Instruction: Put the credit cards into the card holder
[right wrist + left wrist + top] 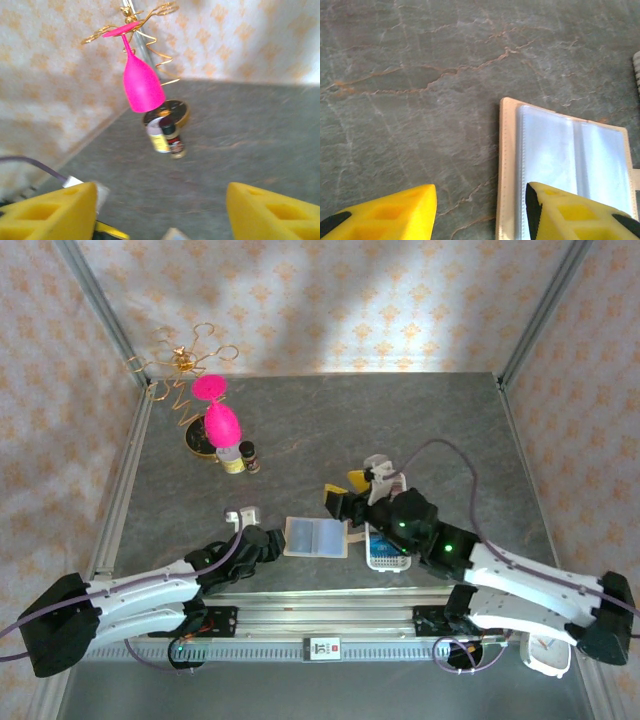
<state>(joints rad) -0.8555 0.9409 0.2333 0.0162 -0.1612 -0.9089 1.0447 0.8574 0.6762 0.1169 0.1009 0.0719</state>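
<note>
Left pincer [481, 194]: gaping wide, holding nothing.
Right pincer [161, 189]: wide open too, empty.
Card holder [316, 537]: spread open, long axis left-right, its left edge under the left pincer.

Grey marbled table [330, 430], floral wallpaper walls [330, 300], patchy light

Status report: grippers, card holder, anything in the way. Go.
Left gripper open, empty, at open tan leather card holder. Right gripper open, empty. Blue credit cards apparently in white plastic tray, partly under right arm.
</note>
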